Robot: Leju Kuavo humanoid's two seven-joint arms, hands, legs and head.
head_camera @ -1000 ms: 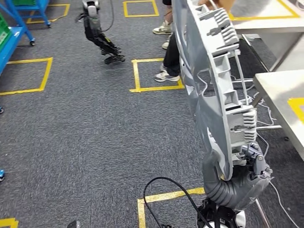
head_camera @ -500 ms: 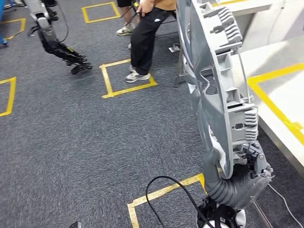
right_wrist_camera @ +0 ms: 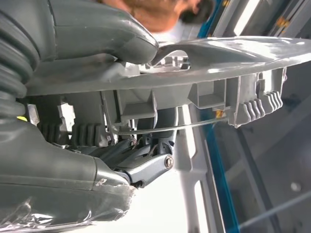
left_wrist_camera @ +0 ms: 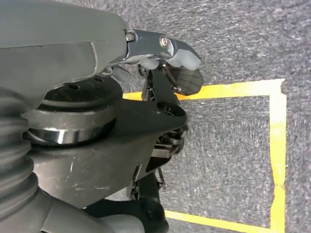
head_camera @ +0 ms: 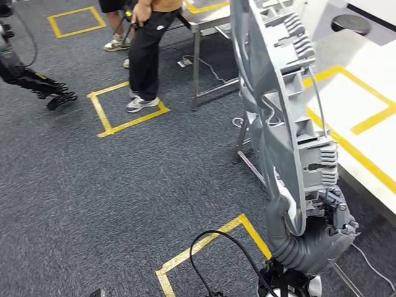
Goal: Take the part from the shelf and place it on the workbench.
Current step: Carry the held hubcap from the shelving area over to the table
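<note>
Right hand clamped on the bottom end of the grey plastic part: thumb on the smooth outer face, darker fingers curled in against the ribbed inner side. Fingertips mostly buried among the ribs and clips in the right wrist view; exact contact points hard to make out. A thin wire runs along the part's inner side.

Part is held up in the air, edge-on to the head camera. Long axis runs near vertical, leaning a little, lower end in the hand, upper end cut off by the top of the frame. Ribbed side with finned clip blocks faces the robot's right, toward the workbench; smooth curved face points left. Part overlaps the bench's near edge in the head view but is not resting on it.

Workbench: pale top with yellow tape lines, a dark round object at its far end, too small to identify.

Left hand hangs low over the grey carpet, well apart from the part, fingers loosely curled with nothing in them.

A person's legs and sneakers stand by a yellow taped square. A black cable loops near the robot's base.
</note>
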